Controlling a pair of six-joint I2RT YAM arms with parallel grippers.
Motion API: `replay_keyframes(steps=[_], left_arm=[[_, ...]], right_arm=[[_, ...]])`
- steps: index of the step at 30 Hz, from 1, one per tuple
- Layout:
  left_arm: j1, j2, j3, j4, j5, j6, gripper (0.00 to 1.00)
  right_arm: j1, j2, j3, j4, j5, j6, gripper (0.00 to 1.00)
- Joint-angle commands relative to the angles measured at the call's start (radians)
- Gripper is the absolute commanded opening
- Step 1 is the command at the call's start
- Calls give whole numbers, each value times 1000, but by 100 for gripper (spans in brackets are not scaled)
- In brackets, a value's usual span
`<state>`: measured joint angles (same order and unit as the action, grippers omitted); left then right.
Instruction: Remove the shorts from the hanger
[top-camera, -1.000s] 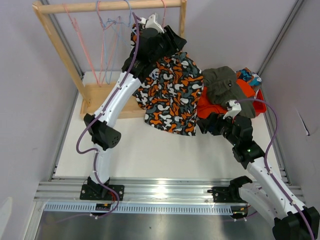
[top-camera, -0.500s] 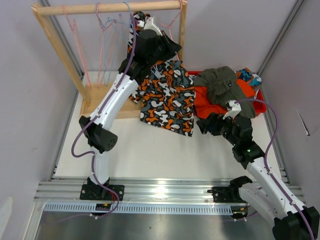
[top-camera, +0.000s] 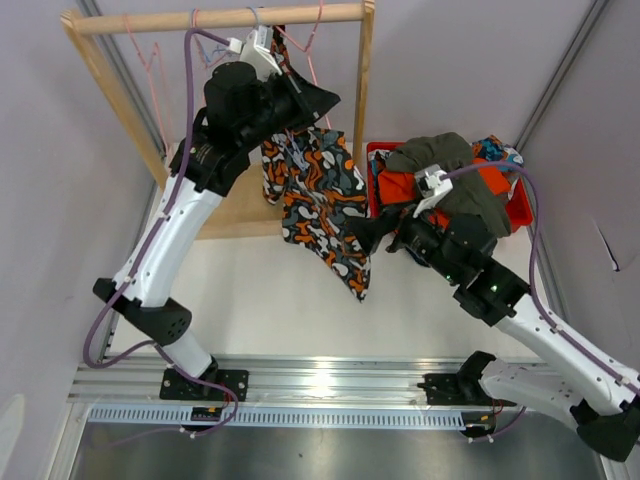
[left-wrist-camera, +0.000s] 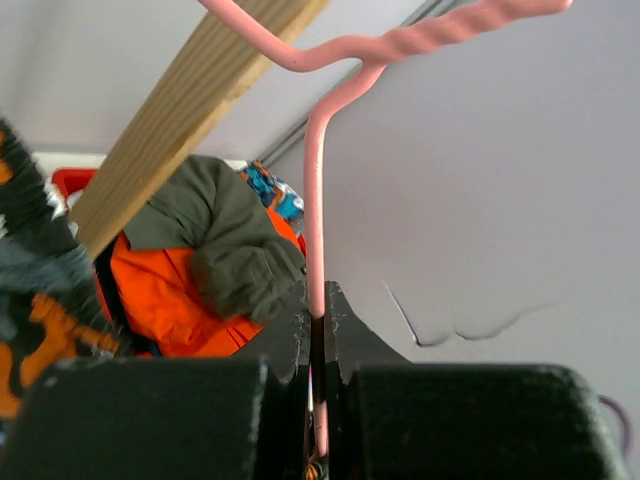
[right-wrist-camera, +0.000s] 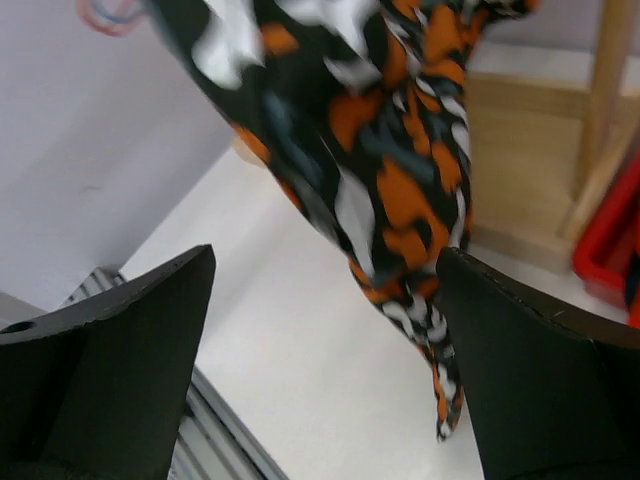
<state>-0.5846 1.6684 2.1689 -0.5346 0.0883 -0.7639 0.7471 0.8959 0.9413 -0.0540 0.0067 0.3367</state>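
The orange, black, white and grey blotch-print shorts hang from a pink wire hanger just under the wooden rail. My left gripper is raised there. In the left wrist view it is shut on one of the hanger's side wires. My right gripper is open at the lower right corner of the shorts. In the right wrist view the hanging cloth dangles between the wide-spread fingers, close to the right one, and my right gripper holds nothing.
A wooden rack stands at the back left, with more pink wire hangers on its rail. A red bin at the right holds olive shorts, orange shorts and a teal print pair.
My left gripper has shut on the hanger and carried it, with the shorts, up and to the left. The right arm has reached forward to the shorts' lower corner, still open.
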Motion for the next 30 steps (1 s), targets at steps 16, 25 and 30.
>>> replay_keyframes(steps=[16,25,30], left_arm=[[-4,-205,-66,61,99,-38,0],[5,-242,-55,53,80,-28,0],[38,-217,32,6,56,14,0]], right_arm=[[351,287,136,201,283,-108,83],[547,213,79,152,433,-119,0],[869,135,5,102,728,-93,0]])
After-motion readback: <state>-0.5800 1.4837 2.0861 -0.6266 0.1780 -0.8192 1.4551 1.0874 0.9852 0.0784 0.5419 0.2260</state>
